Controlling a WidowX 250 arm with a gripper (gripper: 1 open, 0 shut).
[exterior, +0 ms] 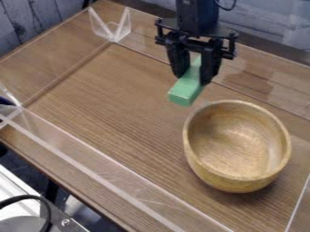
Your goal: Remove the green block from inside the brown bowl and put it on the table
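The green block [186, 89], a small bright green bar, hangs above the table [97, 109], pinched at its top end by my gripper [194, 72], which is shut on it and points straight down. The block is up and to the left of the brown bowl [237, 145], clear of its rim. That round tan wooden bowl sits at the right side of the table, and its hollow holds nothing. The black arm rises out of the top of the camera view.
Low clear plastic walls [72, 172] edge the tabletop along the front and left, with a corner [115, 27] at the back left. The wood surface left of the bowl is bare. A dark round object [36, 217] lies below the table's front edge.
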